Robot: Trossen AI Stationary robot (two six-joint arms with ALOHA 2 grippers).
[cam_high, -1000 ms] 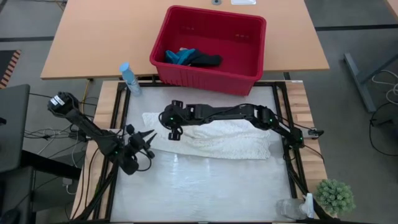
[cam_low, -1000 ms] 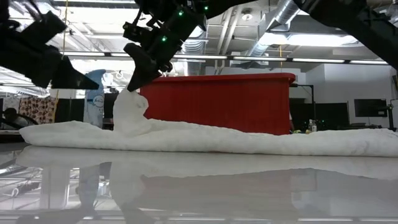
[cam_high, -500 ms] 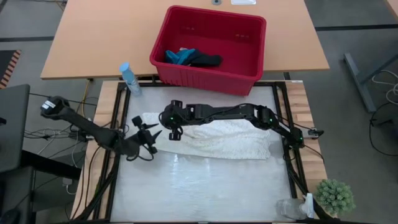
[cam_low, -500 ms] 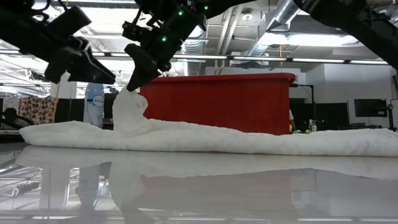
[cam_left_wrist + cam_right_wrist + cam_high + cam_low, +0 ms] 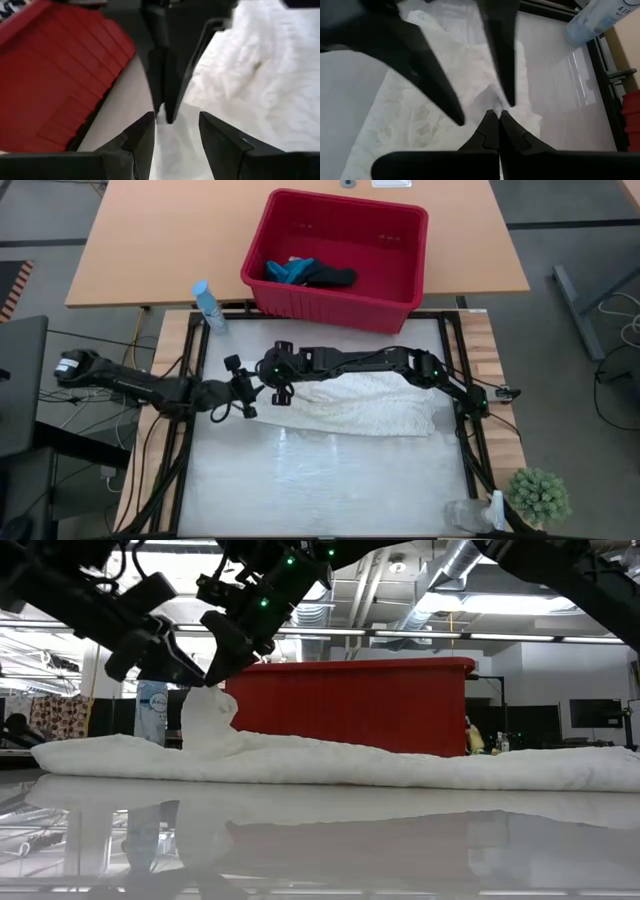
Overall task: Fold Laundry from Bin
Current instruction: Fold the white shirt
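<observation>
Centrally, white lacy laundry [image 5: 345, 405] is lying crumpled mid-frame; right gripper [image 5: 281, 394] is pinching its peak, left gripper [image 5: 246, 383] gaping empty alongside. Bottle [image 5: 596, 21] lettering is showing "AI".

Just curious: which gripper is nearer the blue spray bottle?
Left. The left gripper hovers open just in front of the spray bottle; the right gripper, pinching the white cloth, sits slightly farther away.

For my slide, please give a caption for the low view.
Right hand lifts a pinch of white cloth; open left hand closes in beside it, red bin behind.
</observation>
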